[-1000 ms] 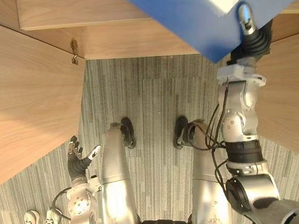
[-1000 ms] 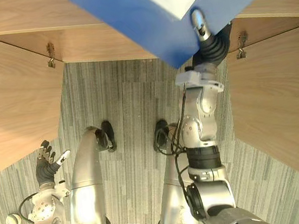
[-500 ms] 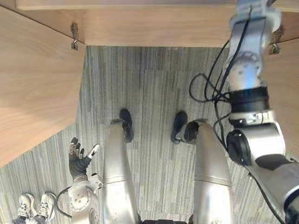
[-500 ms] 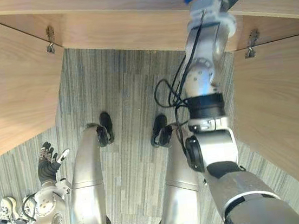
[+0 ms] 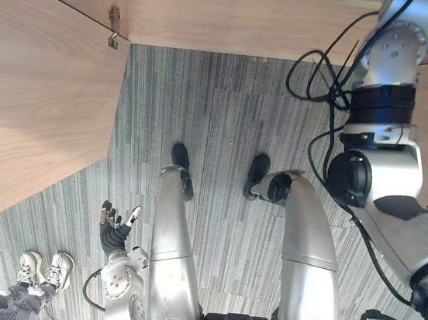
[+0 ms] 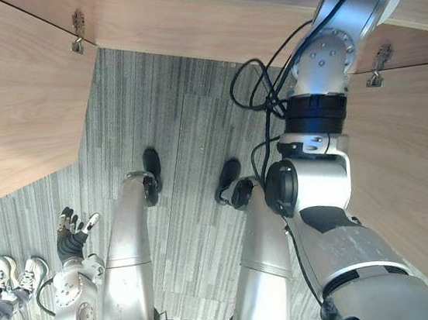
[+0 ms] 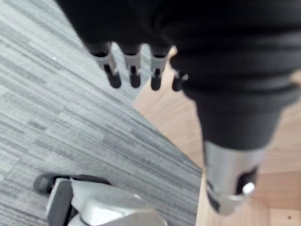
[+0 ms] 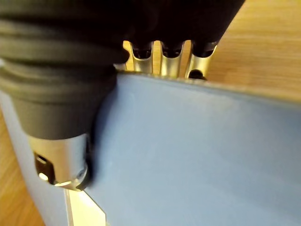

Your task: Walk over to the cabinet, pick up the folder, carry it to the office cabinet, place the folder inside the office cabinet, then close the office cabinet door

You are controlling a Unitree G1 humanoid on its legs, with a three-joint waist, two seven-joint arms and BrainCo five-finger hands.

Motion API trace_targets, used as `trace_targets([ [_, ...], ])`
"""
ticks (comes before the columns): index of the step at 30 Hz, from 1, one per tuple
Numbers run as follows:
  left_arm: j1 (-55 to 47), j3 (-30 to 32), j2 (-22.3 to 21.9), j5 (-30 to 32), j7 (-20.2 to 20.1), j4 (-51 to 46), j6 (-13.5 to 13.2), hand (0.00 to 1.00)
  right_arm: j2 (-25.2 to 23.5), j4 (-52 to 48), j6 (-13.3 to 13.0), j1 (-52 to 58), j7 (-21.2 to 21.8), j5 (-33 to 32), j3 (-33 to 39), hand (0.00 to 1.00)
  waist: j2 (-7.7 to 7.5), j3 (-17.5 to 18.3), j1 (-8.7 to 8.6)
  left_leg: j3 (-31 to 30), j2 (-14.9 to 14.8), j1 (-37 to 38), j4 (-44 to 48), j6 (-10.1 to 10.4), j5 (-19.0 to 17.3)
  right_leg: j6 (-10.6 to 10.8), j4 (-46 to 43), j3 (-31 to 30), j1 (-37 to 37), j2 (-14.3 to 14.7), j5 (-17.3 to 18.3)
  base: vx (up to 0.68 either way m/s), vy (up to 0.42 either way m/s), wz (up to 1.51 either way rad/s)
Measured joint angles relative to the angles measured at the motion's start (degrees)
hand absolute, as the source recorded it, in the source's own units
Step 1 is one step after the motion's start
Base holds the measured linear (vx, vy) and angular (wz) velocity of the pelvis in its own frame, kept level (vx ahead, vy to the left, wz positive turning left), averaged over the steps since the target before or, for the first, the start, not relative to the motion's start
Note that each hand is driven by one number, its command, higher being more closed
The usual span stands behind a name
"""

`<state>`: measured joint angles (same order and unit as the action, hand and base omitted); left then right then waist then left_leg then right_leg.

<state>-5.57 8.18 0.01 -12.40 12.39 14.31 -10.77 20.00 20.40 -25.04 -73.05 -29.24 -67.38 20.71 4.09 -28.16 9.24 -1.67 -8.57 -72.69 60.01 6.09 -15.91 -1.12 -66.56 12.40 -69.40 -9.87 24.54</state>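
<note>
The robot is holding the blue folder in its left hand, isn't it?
No. The blue folder is pinched in the right hand, as the right wrist view shows. The left hand hangs open and empty.

Both head views look steeply down from above onto the grey carpet (image 5: pixel 216 113) in front of the cabinet (image 5: pixel 258 14). They share the same ground: the open door (image 5: pixel 27 97) along the carpet's left edge, its hinge (image 5: pixel 114 29) and the left hand (image 5: pixel 114 233), with one view set slightly sideways of the other. The left wrist view looks along that hand, very close, toward carpet and wood. The right wrist view looks along the right hand (image 8: pixel 56 84), hard against the folder (image 8: pixel 188 150).
</note>
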Motion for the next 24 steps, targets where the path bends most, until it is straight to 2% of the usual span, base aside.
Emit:
trace_targets([
  [6, 0.5, -0.2, 0.0, 0.0, 0.2, 0.4, -0.2, 0.00, 1.5, 1.1, 0.2, -1.6, -0.2, -0.8, -0.5, 0.00, -0.01, 0.0, 0.03, -0.7, 0.0, -0.2, -1.6, 0.6, 1.5, -0.8, 0.6, 1.2, -0.1, 0.0, -0.4, -0.02, -0.006, 0.06],
  [8, 0.5, -0.2, 0.1, 0.0, 0.2, 0.4, -0.2, 0.00, 3.4, 1.7, 0.4, -2.0, -0.1, -0.9, -2.0, 0.00, -0.02, 0.0, -0.01, -0.8, 0.0, -0.3, -2.2, 0.5, 2.0, -1.2, 0.9, 1.4, -0.2, 0.0, -0.6, -0.03, 0.005, 0.04],
  [11, 0.5, -0.2, 0.2, -0.1, 0.2, 0.4, -0.2, 0.00, 7.6, 5.0, 2.9, -2.5, 0.6, -1.4, -5.1, 0.00, -0.03, 0.1, -0.12, -1.0, 0.0, -0.4, -3.1, 0.6, 2.9, -2.0, 1.6, 1.9, -0.2, 0.0, -1.2, -0.01, 0.005, 0.01],
  [15, 0.5, -0.3, 0.5, -0.9, 0.0, 0.5, -0.2, 0.00, 10.1, 7.6, 4.2, -2.8, 2.1, -2.0, -6.5, 0.00, -0.06, 0.1, -0.33, -1.6, 0.0, -0.9, -3.3, 0.6, 3.4, -2.4, 1.7, 2.6, -0.4, 0.1, -1.4, -0.01, 0.007, 0.03],
  [18, 0.5, -0.3, 1.1, -1.0, 0.0, 1.8, -0.2, 0.00, 10.4, 10.5, 5.1, -3.9, 3.0, -2.1, -6.6, 0.00, -0.06, 0.2, -1.01, -1.6, -0.1, -1.0, -3.4, 0.8, 3.8, -2.7, 1.7, 2.7, -0.5, 0.1, -1.6, 0.00, 0.000, 0.00],
  [24, 0.7, 0.2, 1.4, -1.8, 0.1, 2.8, 0.4, 0.00, 10.5, 11.9, 5.3, -3.5, 3.8, -2.1, -7.3, 0.00, -0.17, 0.3, -1.77, -1.4, -0.4, -0.9, -3.4, 0.8, 3.8, -2.9, 2.0, 2.7, -0.5, 0.3, -2.1, -0.01, 0.011, -0.03],
])
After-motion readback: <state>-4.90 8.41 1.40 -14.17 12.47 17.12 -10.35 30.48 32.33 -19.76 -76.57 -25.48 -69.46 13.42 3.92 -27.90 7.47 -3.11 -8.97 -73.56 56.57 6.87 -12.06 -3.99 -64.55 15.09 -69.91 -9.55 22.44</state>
